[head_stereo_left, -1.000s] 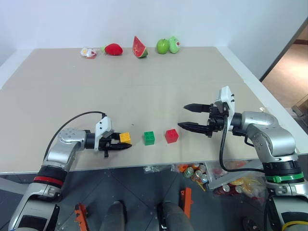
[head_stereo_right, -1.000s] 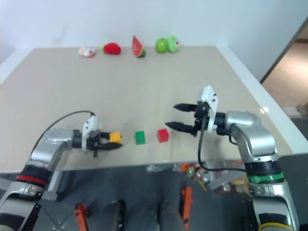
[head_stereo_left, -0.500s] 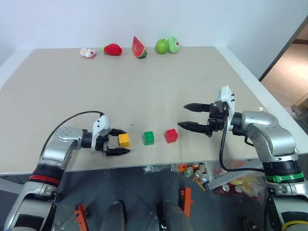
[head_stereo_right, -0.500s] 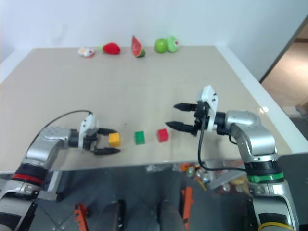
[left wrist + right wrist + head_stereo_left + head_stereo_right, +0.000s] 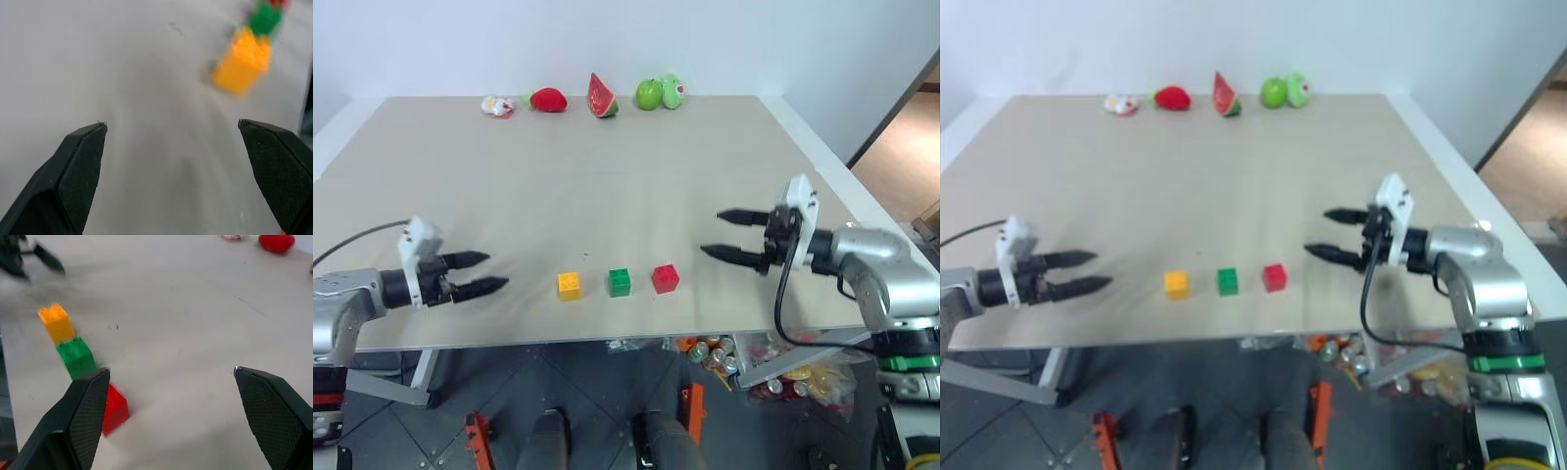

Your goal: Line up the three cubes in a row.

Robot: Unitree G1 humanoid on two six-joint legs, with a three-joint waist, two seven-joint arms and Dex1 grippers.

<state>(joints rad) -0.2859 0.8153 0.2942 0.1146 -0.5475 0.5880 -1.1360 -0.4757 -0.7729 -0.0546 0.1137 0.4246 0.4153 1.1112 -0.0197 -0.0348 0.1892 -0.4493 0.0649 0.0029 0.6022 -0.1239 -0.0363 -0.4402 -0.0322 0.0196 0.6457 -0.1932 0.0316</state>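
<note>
Sitting in a row near the desk (image 5: 607,176) edge: yellow cube (image 5: 569,285), green cube (image 5: 620,282), red cube (image 5: 665,278); left gripper (image 5: 485,273) and right gripper (image 5: 722,234) both spread wide, empty.

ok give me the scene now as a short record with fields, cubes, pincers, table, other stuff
cubes: yellow cube, green cube, red cube, in a row near the table's front edge, apart from each other
left pincer: open, empty, left of the row
right pincer: open, empty, right of the row
table: beige
far edge: toy fruits
</note>
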